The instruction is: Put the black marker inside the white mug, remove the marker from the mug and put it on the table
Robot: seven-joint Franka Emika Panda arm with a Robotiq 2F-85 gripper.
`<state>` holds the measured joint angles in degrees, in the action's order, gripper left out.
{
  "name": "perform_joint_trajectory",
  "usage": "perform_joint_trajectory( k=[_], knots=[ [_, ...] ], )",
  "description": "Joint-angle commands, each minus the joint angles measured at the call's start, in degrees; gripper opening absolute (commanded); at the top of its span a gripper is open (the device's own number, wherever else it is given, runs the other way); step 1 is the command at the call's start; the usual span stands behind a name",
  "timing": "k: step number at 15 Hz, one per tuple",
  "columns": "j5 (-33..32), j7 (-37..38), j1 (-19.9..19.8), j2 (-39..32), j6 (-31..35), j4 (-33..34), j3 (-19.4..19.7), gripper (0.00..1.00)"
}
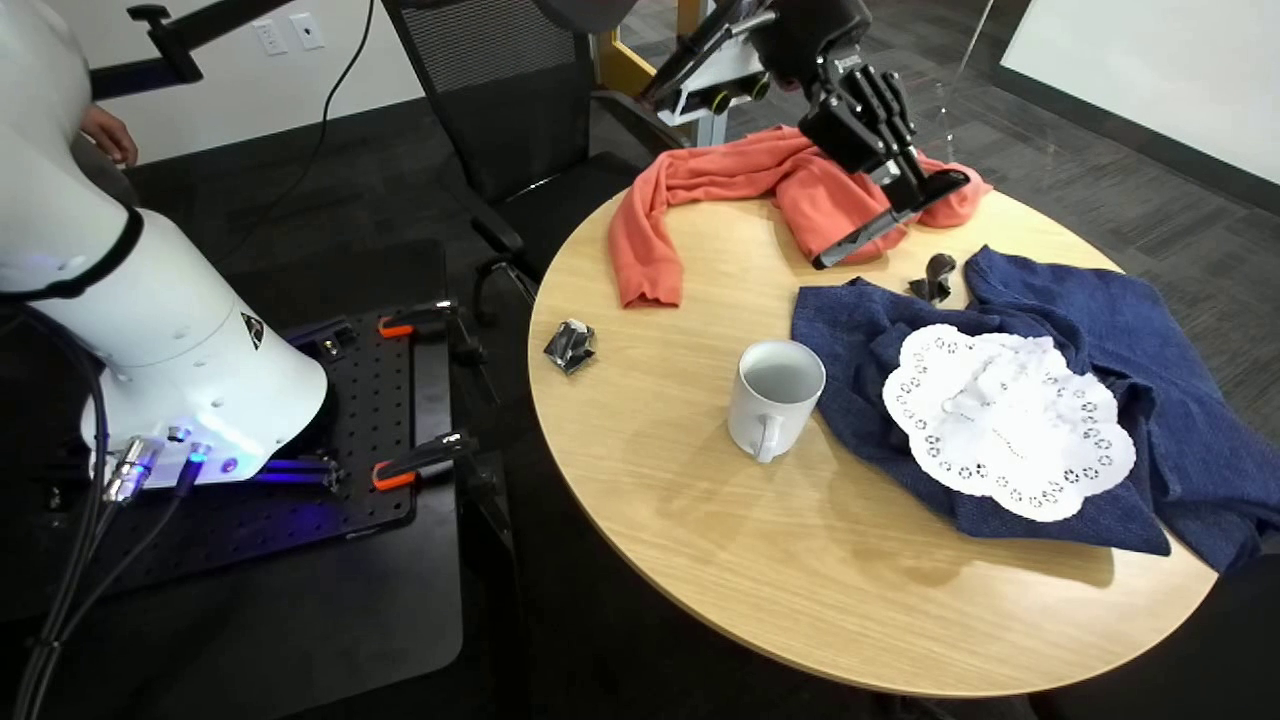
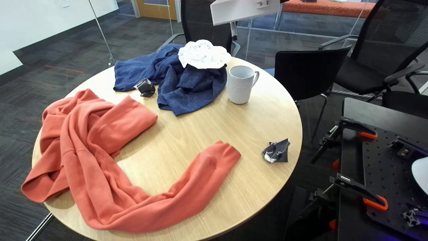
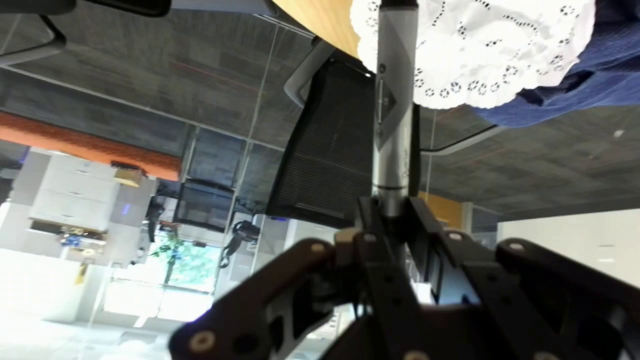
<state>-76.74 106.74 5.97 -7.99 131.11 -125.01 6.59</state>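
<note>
Pinching the black marker (image 3: 396, 105) aloft, well apart from the white mug (image 1: 776, 400)

Clamps the marker in the gripper (image 3: 393, 214), with both fingers pressed in against the sides of the barrel. In the wrist view, reaches out past the fingertips as a pale grey length with a dark end, seen in front of the white doily (image 3: 480, 55). In an exterior view, hangs aslant, raised off the table (image 1: 640, 440) and seen in front of the coral garment (image 1: 648, 245).

As for the mug: stands upright on the table, just beside the navy denim (image 1: 1120, 300), with a handle at one side.

Also on the table: the doily, on top of the denim; the garment, draped in loose folds along the edge; a small dark chunky object (image 2: 146, 87), between garment and denim; a crumpled dark scrap (image 2: 278, 151), near the rim.
</note>
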Motion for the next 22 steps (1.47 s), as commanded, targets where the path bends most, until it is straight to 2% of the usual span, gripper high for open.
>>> perform_joint_trajectory(
  k=[1,5,10,17,22],
  knots=[
    [-2.1,10.2,-0.8,-2.4,-9.0,1.2,-3.3,0.05],
    [-2.0,18.4,-0.9,-5.2,-15.8,2.0,-5.0,0.05],
    [-2.2,25.8,-1.1,-10.1,-20.9,4.2,-5.6,0.05],
    [-0.9,29.3,-1.1,-15.9,-23.9,6.8,-5.9,0.05],
    [-0.1,29.0,-1.1,-19.1,-24.0,8.2,-6.1,0.05]
  ],
)
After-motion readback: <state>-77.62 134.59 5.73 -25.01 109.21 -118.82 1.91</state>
